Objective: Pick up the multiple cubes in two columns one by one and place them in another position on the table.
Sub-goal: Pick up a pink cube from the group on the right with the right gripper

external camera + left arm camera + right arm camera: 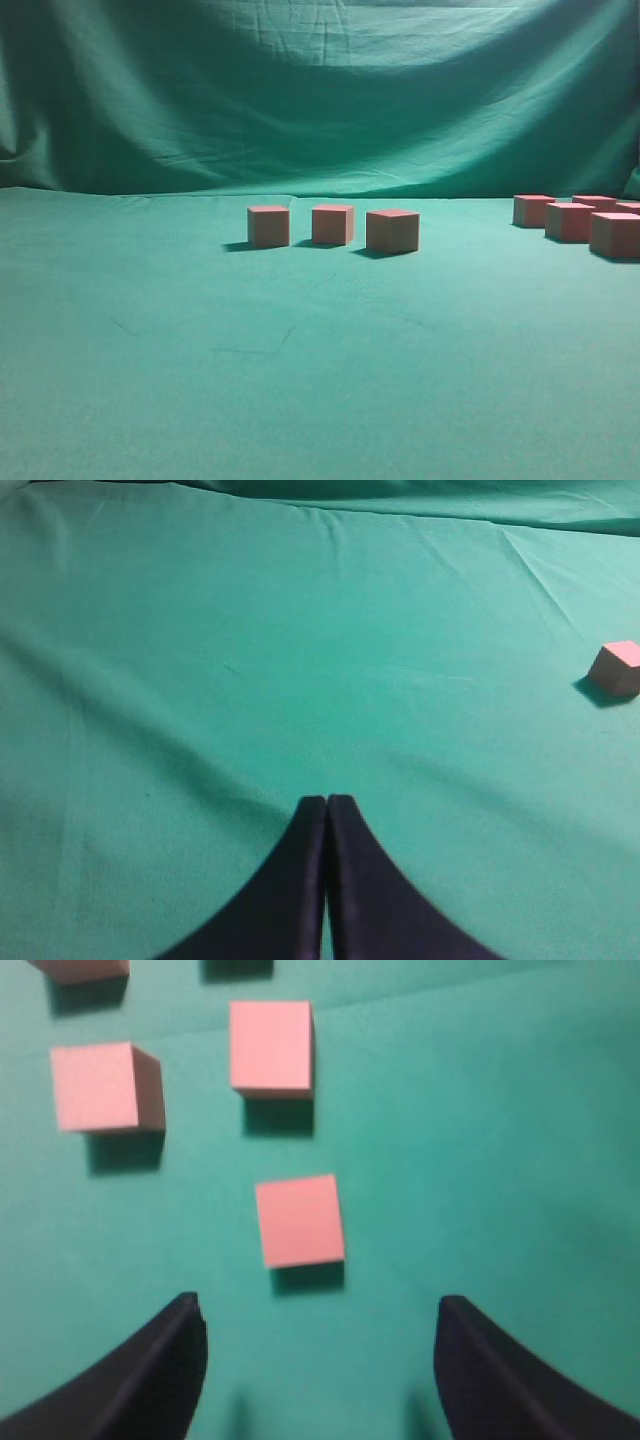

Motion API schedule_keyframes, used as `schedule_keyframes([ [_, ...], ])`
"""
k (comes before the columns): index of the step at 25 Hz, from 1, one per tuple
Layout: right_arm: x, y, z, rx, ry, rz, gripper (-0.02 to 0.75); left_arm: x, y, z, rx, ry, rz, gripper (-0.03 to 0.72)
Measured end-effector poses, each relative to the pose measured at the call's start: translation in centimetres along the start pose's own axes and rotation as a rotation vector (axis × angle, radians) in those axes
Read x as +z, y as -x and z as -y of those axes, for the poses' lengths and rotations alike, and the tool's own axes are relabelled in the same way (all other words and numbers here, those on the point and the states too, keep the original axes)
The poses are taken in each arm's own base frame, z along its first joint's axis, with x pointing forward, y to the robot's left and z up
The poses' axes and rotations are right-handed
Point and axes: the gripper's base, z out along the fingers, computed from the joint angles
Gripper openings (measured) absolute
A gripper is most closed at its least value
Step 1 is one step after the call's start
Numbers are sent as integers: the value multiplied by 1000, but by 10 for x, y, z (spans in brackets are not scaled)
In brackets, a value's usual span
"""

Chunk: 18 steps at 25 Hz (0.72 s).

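Standing in a row mid-counter are three cubes, with more cubes clustered well apart at the right edge. The right end effector hangs spread wide and empty above that cluster, the nearest cube just ahead of its fingers. The left end effector is pressed closed, holding nothing, over bare cloth.

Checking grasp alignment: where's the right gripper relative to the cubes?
In the right wrist view the right gripper hangs open above the table, the nearest cube just ahead between its fingers, slightly left of centre; it's not in the exterior view.
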Motion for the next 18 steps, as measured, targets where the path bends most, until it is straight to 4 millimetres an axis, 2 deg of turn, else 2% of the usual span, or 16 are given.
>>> schedule_keyframes([
  [5,34,9,-1,-16,3,-25,447,0,0,0,0,0,0,0],
  [9,53,13,0,-20,0,-38,447,0,0,0,0,0,0,0],
  [18,75,15,0,-20,-3,-55,447,0,0,0,0,0,0,0],
])
